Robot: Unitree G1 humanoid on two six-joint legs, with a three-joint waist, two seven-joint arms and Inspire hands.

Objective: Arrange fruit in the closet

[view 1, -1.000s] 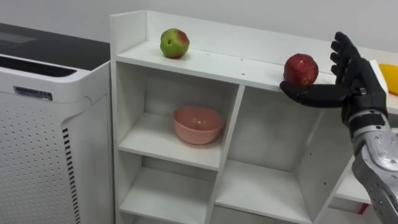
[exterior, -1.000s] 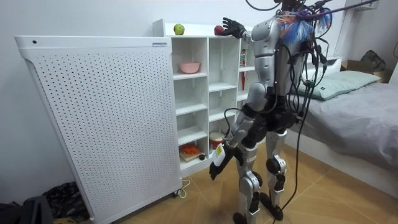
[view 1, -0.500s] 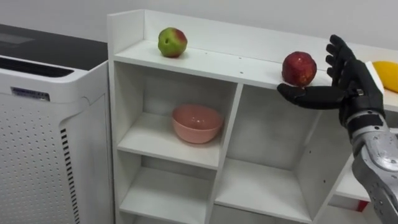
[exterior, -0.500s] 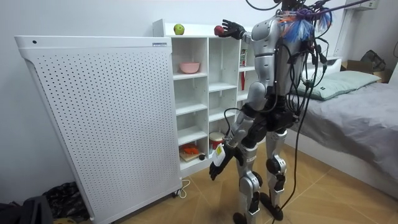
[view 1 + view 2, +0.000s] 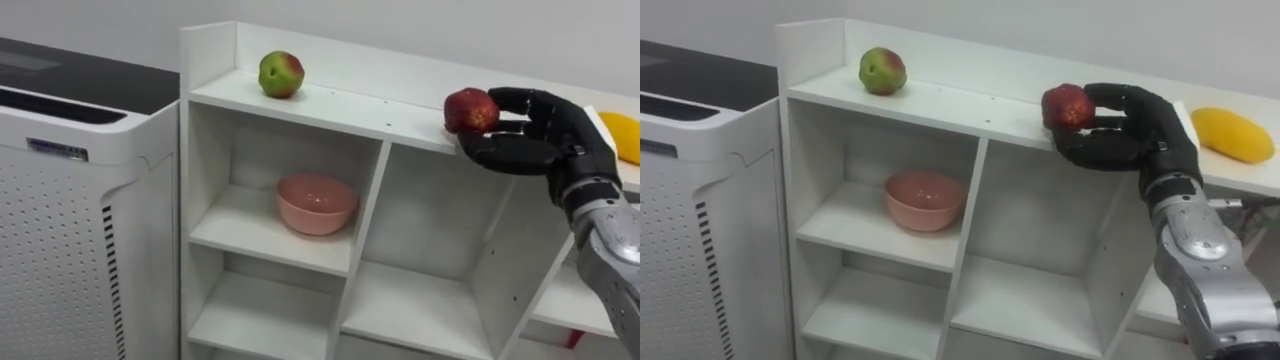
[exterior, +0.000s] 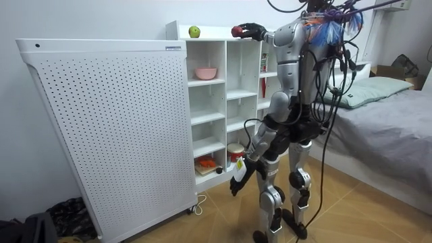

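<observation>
**Left eye view.** The right hand (image 5: 528,142) enters from the right edge. Its fingers arch over, and its thumb sits under, a round, glossy red apple (image 5: 470,110) — a grasp still closing on the fruit. The apple is at the front lip of the top board of the white cubby-style closet (image 5: 330,104), right of centre. Whether it rests on the board or hangs just clear of it cannot be told. A round green-and-red apple (image 5: 281,74) stands at the upper left of that board, well apart. A smooth pink bowl (image 5: 317,203) sits in the compartment below it. A white perforated appliance (image 5: 60,210) fills the left of the frame.

**Room view.** The robot stands upright facing the closet, with its right hand (image 6: 251,31) raised to the top board and the red apple (image 6: 236,31) at its tip. The left hand (image 6: 237,183) hangs low by the thigh; it is open.

**Right eye view.** The same is seen here: the right hand (image 5: 1120,135) is closing around the red apple (image 5: 1067,106). An oblong yellow fruit (image 5: 1232,134) lies on the board at the right edge.

**Assessment.** The step in hand appears to be taking the red apple off the top. The next move calls for a firm hold, a lift clear of the lip, then lowering it into a compartment — probably toward the bowl — without striking the divider.
</observation>
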